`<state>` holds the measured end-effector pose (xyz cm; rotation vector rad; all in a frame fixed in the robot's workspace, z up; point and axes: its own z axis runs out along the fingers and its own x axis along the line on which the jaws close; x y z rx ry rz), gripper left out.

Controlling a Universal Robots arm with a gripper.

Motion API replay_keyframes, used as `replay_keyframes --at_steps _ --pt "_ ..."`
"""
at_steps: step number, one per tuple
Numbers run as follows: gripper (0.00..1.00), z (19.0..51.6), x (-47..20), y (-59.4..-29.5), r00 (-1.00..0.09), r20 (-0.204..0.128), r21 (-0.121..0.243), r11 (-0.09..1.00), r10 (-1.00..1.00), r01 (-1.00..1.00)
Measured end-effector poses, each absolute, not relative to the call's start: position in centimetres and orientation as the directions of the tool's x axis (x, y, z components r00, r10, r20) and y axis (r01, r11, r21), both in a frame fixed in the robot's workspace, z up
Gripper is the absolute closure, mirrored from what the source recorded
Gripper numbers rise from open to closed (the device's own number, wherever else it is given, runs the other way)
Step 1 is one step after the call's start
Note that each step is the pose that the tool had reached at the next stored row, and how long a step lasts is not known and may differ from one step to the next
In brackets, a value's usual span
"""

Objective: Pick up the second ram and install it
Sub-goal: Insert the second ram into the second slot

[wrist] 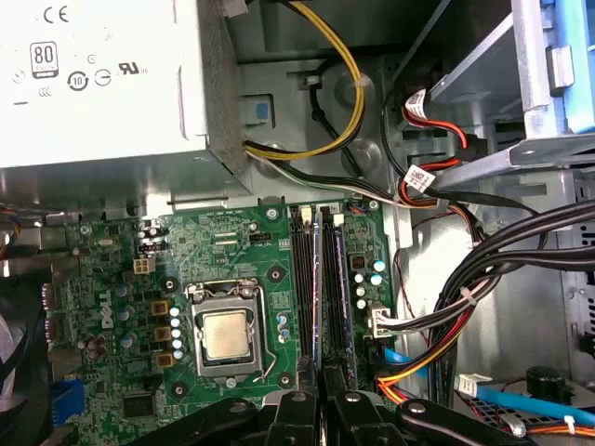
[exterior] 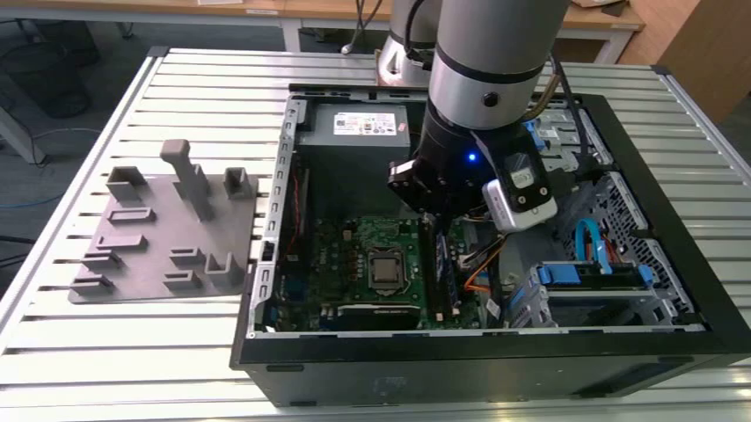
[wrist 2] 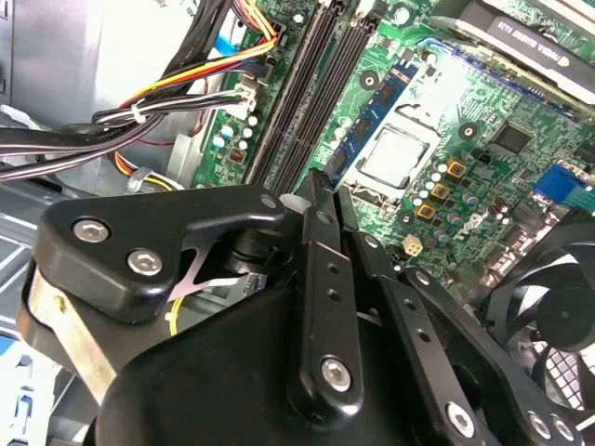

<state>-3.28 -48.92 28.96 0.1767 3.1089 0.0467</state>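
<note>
- gripper [wrist 2: 321, 190] pinched narrow on the second ram [wrist 2: 372, 116], edge-down over the motherboard [wrist: 232, 251] slots just beneath.
- thin, stiff, light, fragile: hold by the long edges.

Glossy black plastic claw [wrist 2: 321, 200]; matt grey plastic fixture [exterior: 164, 237]; ribbed, shiny metal desk [exterior: 129, 343]; smooth green board [wrist: 232, 251]; bare metal case [exterior: 493, 360].

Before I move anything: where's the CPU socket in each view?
Exterior view: CPU socket mid-board inside the open case, on the exterior view's left of the black memory slots.
Second wrist view: socket between the slots and the fan.
First wrist view: socket beside the slots, on the side away from the cable bundle.
Shared landmark: the black memory slots running alongside the socket.
</note>
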Motion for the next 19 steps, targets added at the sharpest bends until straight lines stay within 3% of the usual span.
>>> replay_keyframes --at_steps 19 --pt "0.86 28.61 -3.21 -48.92 -0.999 -0.025 0.032 0.999 0.043 0.042"
